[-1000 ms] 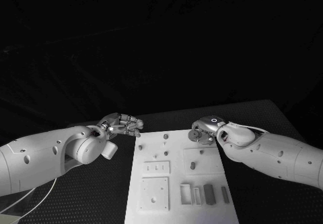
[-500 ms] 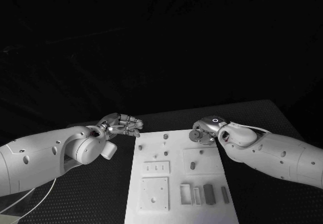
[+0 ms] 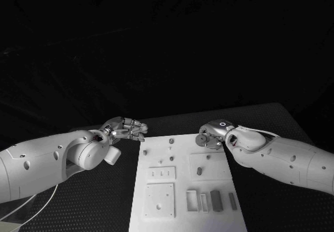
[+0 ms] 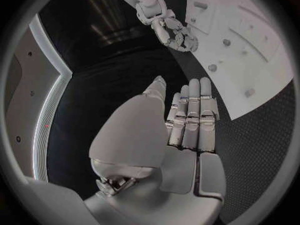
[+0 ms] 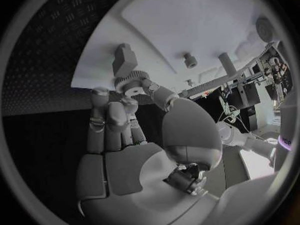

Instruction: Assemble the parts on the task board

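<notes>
A dark room surrounded the black textured worktop (image 3: 97, 203). On its middle lay the flat white task board (image 3: 182, 212), its small grey parts (image 3: 215, 200) mostly standing in the far half. The right robot hand (image 3: 207, 138) pinched a small toothed gear (image 5: 129, 82) over the board's far right corner, not yet placed. The left robot hand (image 3: 127, 129) hovered off the far left corner, fingers curled, empty.

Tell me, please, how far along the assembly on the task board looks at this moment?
Early to midway, I would judge. A few small pegs already stand in the far end of the task board. The right hand pinches a small gear over the board's far right corner, not yet seated. The left hand holds nothing beside the far left corner. The bar-shaped parts still lie at the near end.
</notes>
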